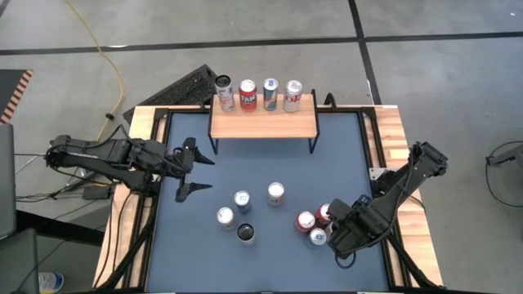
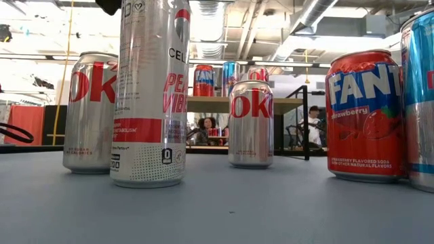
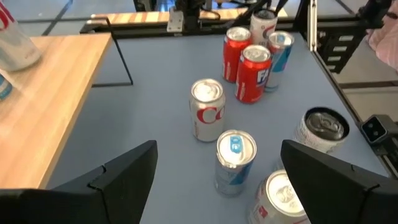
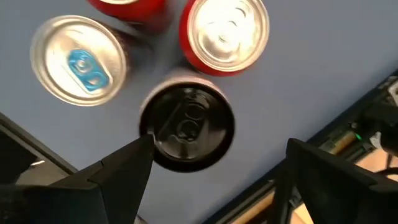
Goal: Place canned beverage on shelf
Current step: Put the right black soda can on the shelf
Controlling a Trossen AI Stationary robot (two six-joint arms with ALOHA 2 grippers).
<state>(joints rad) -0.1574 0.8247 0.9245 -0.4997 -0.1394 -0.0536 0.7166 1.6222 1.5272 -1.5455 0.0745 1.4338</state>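
Looking nearly done: four cans (image 1: 258, 95) fill the shelf (image 1: 263, 123) (eight more on the bench (image 1: 270, 171)), left gripper (image 1: 193, 169) and right gripper (image 1: 337, 235) both wide, empty.

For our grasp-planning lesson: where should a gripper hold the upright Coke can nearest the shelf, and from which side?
Grip the Coke can by its round side wall, mid-height, coming from the shelf side: it stands upright with open mat there, while the blue-tabbed can sits close toward the left arm.
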